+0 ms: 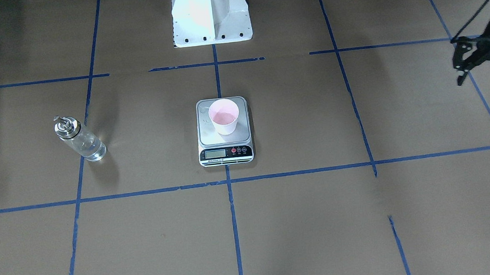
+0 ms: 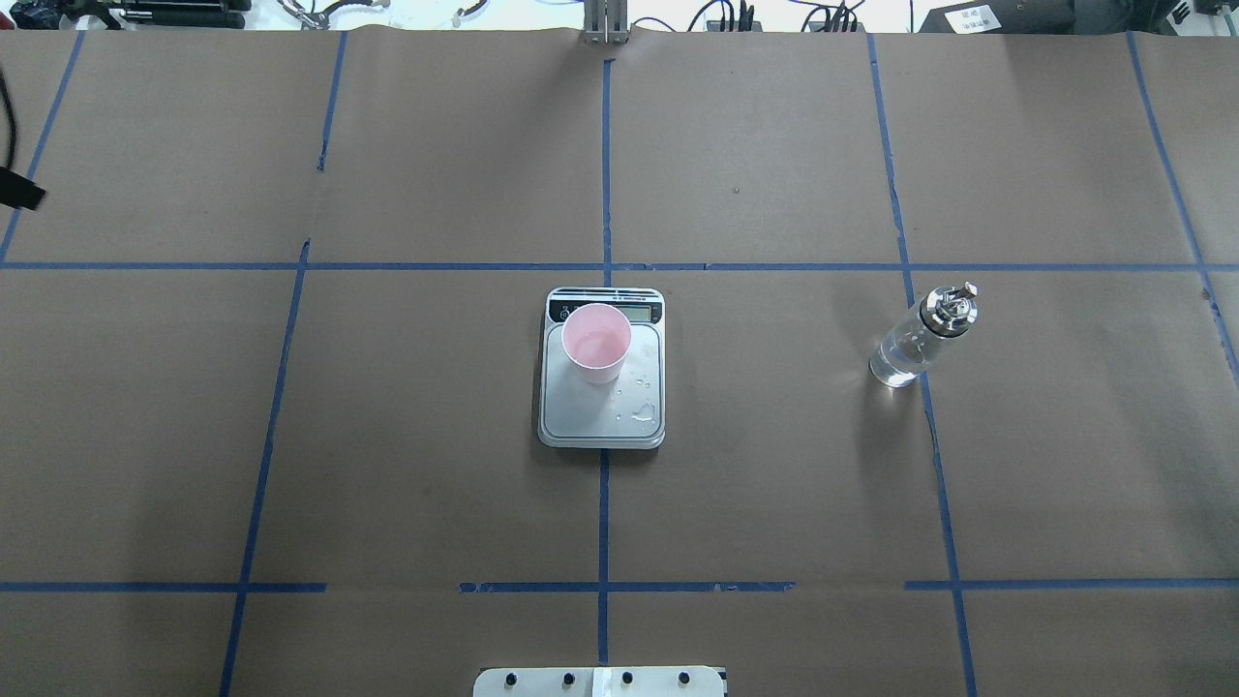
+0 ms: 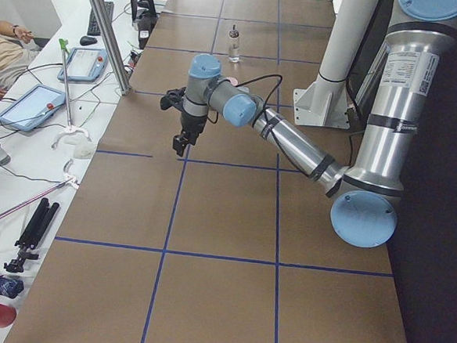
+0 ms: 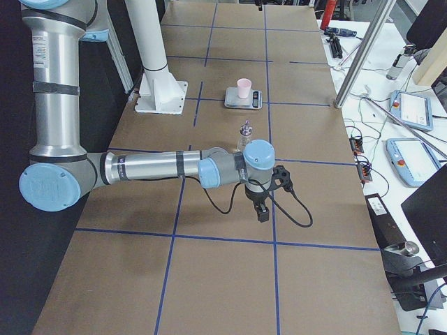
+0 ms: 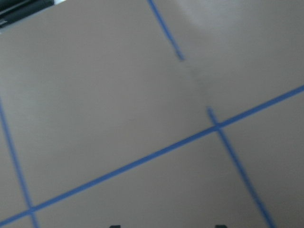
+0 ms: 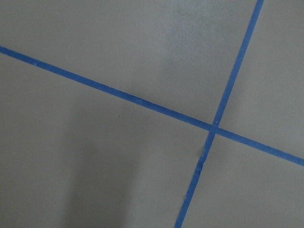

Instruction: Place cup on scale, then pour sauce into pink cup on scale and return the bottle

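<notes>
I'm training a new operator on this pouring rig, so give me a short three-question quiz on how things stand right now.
1. True or false: the cup stands on the scale.
2. Where is the bottle? A) in a hand B) upright on the table, apart from the scale C) lying on the scale
3. Fill in: the left hand is ___ and holds nothing.
Key: 1 true; 2 B; 3 open.
</notes>
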Robot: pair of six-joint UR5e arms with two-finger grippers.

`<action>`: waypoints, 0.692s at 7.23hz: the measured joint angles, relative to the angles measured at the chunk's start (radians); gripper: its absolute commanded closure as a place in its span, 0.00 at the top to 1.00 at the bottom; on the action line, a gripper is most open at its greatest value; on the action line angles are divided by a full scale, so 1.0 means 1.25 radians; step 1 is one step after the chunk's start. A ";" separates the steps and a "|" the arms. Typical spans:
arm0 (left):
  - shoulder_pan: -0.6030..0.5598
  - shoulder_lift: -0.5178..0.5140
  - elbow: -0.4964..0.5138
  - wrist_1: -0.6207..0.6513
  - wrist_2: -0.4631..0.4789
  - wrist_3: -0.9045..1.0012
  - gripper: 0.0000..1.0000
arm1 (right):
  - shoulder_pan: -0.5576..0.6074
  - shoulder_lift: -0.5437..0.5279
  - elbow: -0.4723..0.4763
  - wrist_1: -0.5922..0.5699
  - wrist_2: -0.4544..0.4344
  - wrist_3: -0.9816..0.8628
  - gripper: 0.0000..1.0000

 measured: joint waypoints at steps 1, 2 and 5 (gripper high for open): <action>-0.071 0.000 0.070 -0.002 -0.025 0.111 0.73 | 0.009 0.004 -0.017 -0.027 0.007 -0.043 1.00; -0.130 -0.001 0.136 -0.002 -0.056 0.190 0.80 | 0.014 0.006 -0.021 -0.046 0.009 -0.074 1.00; -0.195 0.032 0.199 -0.003 -0.091 0.244 1.00 | 0.023 -0.002 -0.017 -0.053 0.010 -0.094 1.00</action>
